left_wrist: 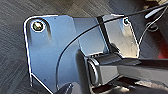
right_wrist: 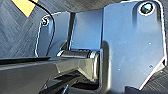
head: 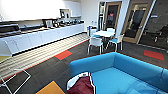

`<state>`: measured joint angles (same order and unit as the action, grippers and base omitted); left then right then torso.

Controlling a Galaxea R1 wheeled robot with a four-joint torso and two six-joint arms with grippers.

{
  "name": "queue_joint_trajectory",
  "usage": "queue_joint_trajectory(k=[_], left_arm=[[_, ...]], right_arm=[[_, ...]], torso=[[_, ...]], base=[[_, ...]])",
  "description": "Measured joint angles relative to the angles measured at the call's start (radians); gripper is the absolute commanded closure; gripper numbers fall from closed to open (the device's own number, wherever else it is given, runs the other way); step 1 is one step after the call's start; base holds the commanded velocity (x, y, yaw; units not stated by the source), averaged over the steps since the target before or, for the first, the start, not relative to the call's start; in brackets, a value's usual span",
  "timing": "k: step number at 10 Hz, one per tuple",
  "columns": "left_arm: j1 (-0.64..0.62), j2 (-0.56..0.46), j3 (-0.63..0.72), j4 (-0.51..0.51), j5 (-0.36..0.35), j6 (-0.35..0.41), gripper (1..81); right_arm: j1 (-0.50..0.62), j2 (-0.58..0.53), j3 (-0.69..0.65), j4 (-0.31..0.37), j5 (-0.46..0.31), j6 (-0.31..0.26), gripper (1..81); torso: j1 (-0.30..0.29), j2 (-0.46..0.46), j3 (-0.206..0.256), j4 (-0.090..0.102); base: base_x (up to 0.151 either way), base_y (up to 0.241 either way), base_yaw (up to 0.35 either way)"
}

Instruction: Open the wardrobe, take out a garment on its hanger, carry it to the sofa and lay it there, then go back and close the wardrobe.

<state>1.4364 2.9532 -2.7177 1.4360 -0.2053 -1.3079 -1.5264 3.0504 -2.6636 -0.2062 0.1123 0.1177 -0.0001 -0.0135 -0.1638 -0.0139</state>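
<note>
One garment (head: 81,86), soft and limp, lies on the sofa (head: 117,75); best gripped at the collar. Either claw's state cannot be told.

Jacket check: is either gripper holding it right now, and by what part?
Neither. The jacket lies at the near end of the sofa in the head view, and neither wrist view shows fingers or any hold on it.

Head looks down at sofa (head: 130,72); wrists face carpet

I'm looking at an office break room: kitchenette counter (head: 37,35) upper left, café table (head: 103,33) with chairs centre, glass doors (head: 136,22) upper right.
</note>
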Motion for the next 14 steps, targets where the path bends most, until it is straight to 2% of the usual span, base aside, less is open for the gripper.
queue_joint_trajectory(k=[10, 14], left_arm=[[-0.004, -0.009, -0.002, 0.000, 0.003, 0.001, 1.0], [-0.004, -0.009, -0.002, 0.000, 0.003, 0.001, 1.0]], right_arm=[[-0.002, 0.008, -0.009, 0.000, -0.004, -0.001, 1.0], [-0.002, 0.008, -0.011, 0.000, -0.004, -0.001, 1.0]], torso=[[0.000, 0.000, 0.000, 0.000], [0.000, 0.000, 0.000, 0.000]], base=[[0.000, 0.000, 0.000], [0.000, 0.000, 0.171]])
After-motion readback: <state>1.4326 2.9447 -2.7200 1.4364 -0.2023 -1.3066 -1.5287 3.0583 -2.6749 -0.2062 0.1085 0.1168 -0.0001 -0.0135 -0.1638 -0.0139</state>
